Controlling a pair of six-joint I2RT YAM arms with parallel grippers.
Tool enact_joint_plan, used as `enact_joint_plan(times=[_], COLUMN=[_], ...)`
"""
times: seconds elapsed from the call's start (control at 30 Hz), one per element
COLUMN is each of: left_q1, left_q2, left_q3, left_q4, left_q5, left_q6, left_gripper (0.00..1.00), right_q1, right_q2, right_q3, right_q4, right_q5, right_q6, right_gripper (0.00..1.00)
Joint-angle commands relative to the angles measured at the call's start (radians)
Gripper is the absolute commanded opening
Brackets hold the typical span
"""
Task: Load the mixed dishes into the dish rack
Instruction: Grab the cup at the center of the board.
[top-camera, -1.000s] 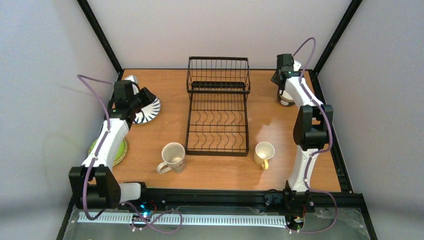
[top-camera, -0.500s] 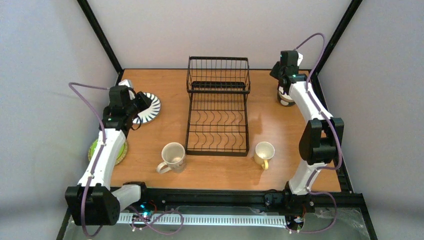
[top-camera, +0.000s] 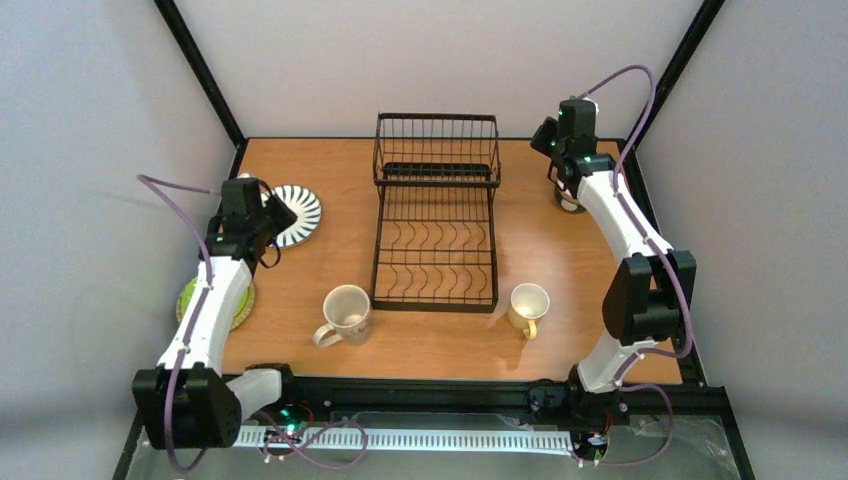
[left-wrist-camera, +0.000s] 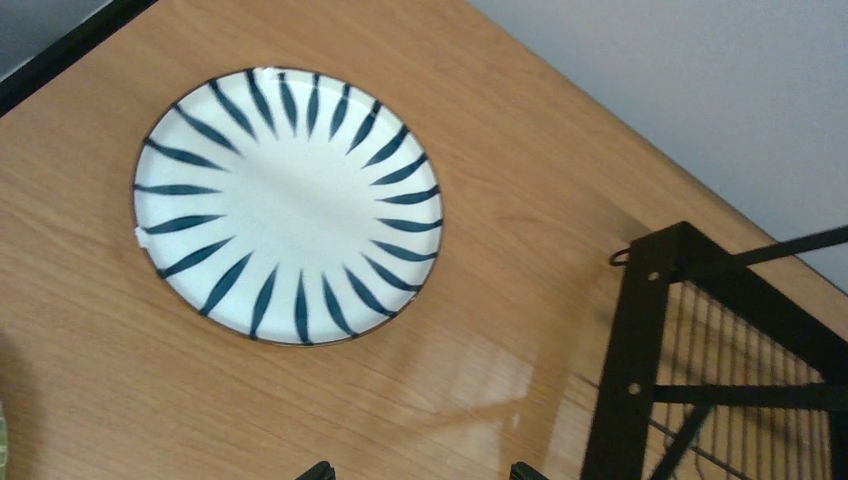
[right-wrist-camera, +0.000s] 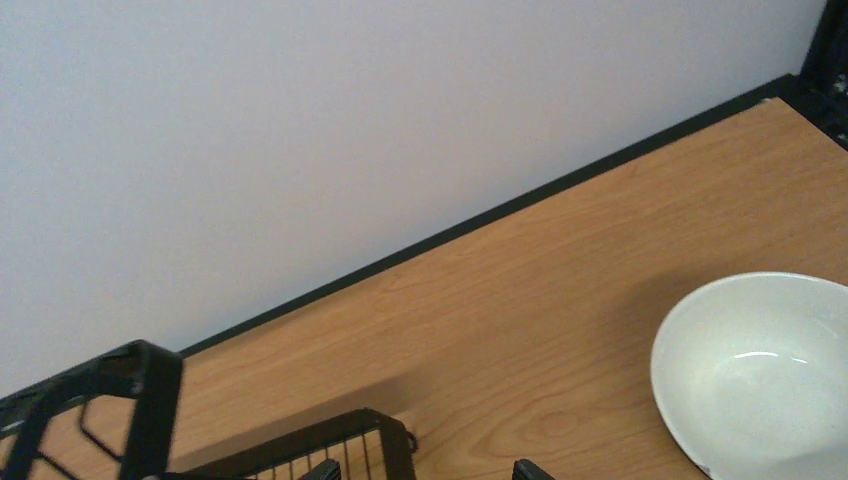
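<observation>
Black wire forms the rectangular dish rack (top-camera: 375, 250), which stands in the middle of the wooden table (top-camera: 560, 260). Its curved plate slots lie at the near end and its taller basket section at the far end.

A cream ceramic mug (top-camera: 347, 312) sits upright just off the rack's near left corner, handle turned to the near left. A yellow mug (top-camera: 527, 305) stands just off the near right corner, handle toward the near edge. Left of the rack, level with the join between slots and basket, a round white plate with dark radiating stripes (left-wrist-camera: 288, 205) lies flat on the wood. Further left and nearer, a lime-green plate (top-camera: 186, 296) lies flat, half hidden under the left arm. Right of the basket end, a cream bowl (right-wrist-camera: 760, 370) rests on the table, mostly covered by the right arm in the overhead view.

The left gripper (left-wrist-camera: 420, 470) hangs over the striped plate's near left edge, its fingers spread wide with nothing between them. The right gripper (right-wrist-camera: 425, 470) is raised beside the rack's far right corner, close to the bowl, its fingers likewise spread wide and holding nothing.
</observation>
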Motion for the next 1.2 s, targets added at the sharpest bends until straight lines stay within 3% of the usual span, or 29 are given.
enact_joint_plan(times=[0.0,0.17,0.27,0.47,0.73,0.83,1.17], left_q1=[0.062,0.221,0.257,0.260,0.260,0.255,0.238], left_q2=[0.054,0.067,0.084,0.057,-0.255,-0.300,-0.418], left_q3=[0.024,-0.064,-0.092,-0.151,-0.315,-0.333,-0.411], left_q4=[-0.057,0.020,0.040,0.053,-0.088,-0.159,-0.127], left_q5=[0.012,0.233,0.280,0.402,0.529,0.570,0.576], left_q6=[-0.054,-0.124,-0.139,-0.168,-0.207,-0.196,-0.176], left_gripper=[1.00,1.00,1.00,1.00,0.99,0.96,0.92], right_q1=[0.017,0.027,0.029,0.028,0.035,0.043,0.056], right_q2=[-0.033,-0.047,-0.055,-0.068,-0.094,-0.101,-0.104], right_q3=[-0.019,-0.019,-0.021,-0.016,-0.046,-0.051,-0.039], right_q4=[0.031,0.039,0.037,0.018,0.006,0.002,-0.014], right_q5=[-0.014,-0.023,-0.021,-0.008,0.007,0.017,0.031], right_q6=[-0.003,-0.028,-0.044,-0.072,-0.068,-0.071,-0.082], right_gripper=[0.99,0.99,0.99,0.99,0.99,0.99,0.99])
